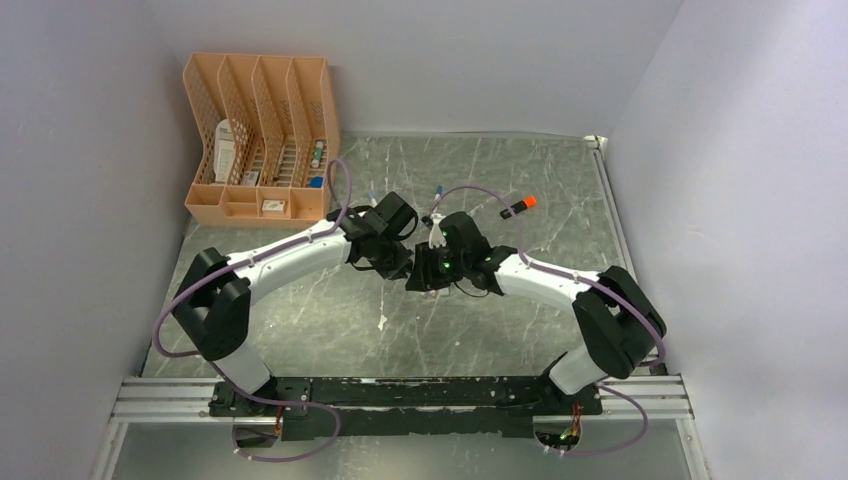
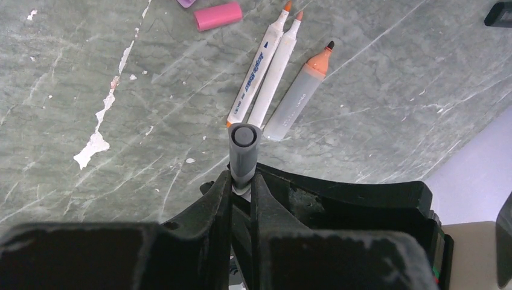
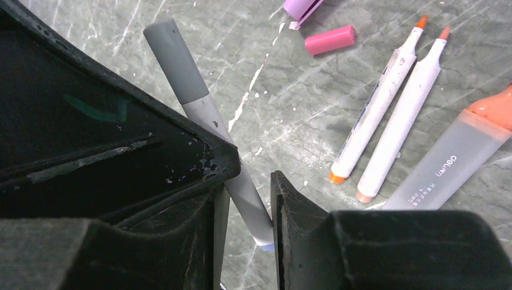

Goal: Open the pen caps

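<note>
My left gripper (image 2: 241, 181) is shut on a grey pen just below its grey cap (image 2: 244, 151), which sticks out past the fingertips. In the right wrist view the same grey cap (image 3: 177, 60) points up and left. The pen's pale barrel (image 3: 238, 175) runs slantwise between the fingers of my right gripper (image 3: 247, 199), which are still open around it. The two grippers (image 1: 410, 265) meet above the table's middle. A pink cap (image 2: 218, 16) and a purple cap (image 3: 302, 7) lie loose on the table.
Two uncapped white pens (image 2: 265, 69) and a grey pen with an orange tip (image 2: 299, 99) lie just beyond the grippers. A black marker with an orange tip (image 1: 518, 207) lies further right. An orange file rack (image 1: 258, 140) stands at the back left.
</note>
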`<action>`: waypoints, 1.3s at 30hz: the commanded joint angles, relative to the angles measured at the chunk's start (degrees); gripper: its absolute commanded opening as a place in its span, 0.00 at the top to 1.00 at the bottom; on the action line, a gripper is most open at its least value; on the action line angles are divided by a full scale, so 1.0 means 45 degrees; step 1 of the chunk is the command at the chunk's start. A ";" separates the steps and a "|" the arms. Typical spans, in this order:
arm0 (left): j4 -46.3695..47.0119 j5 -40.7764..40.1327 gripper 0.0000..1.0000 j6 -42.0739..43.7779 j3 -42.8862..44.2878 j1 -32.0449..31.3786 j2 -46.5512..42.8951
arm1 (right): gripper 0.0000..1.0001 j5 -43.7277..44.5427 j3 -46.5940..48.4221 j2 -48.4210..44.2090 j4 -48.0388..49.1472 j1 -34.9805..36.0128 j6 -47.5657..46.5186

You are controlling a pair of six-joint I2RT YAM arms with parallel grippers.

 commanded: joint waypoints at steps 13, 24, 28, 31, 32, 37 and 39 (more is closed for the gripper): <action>0.2948 0.1686 0.75 0.2066 0.0048 -0.0253 -0.0684 | 1.00 0.0752 -0.0374 -0.1333 -0.0157 -0.0016 0.0043; 0.7808 0.2769 0.21 0.5565 -0.2679 -0.0138 -0.3251 | 1.00 0.1612 -0.0658 -0.4591 -0.2500 -0.0035 -0.0172; 0.7713 0.2393 0.00 0.6549 -0.2882 -0.0009 -0.4295 | 1.00 0.1664 -0.1388 -0.6228 -0.2765 -0.0030 -0.0117; 0.7794 0.2534 0.00 0.6667 -0.3346 0.0334 -0.4843 | 1.00 0.1676 -0.1808 -0.7332 -0.3007 -0.0021 -0.0095; 0.8301 0.2879 0.00 0.6596 -0.3676 0.0491 -0.5023 | 1.00 0.1575 -0.1952 -0.7663 -0.2987 -0.0019 -0.0085; 1.2518 0.4857 0.00 0.5625 -0.5850 0.1134 -0.5646 | 1.00 0.0538 -0.2662 -0.9480 -0.2218 -0.0018 0.0141; 1.4331 0.5550 0.00 0.5411 -0.6608 0.1165 -0.5811 | 1.00 0.0019 -0.2913 -1.0173 -0.1626 -0.0034 0.0378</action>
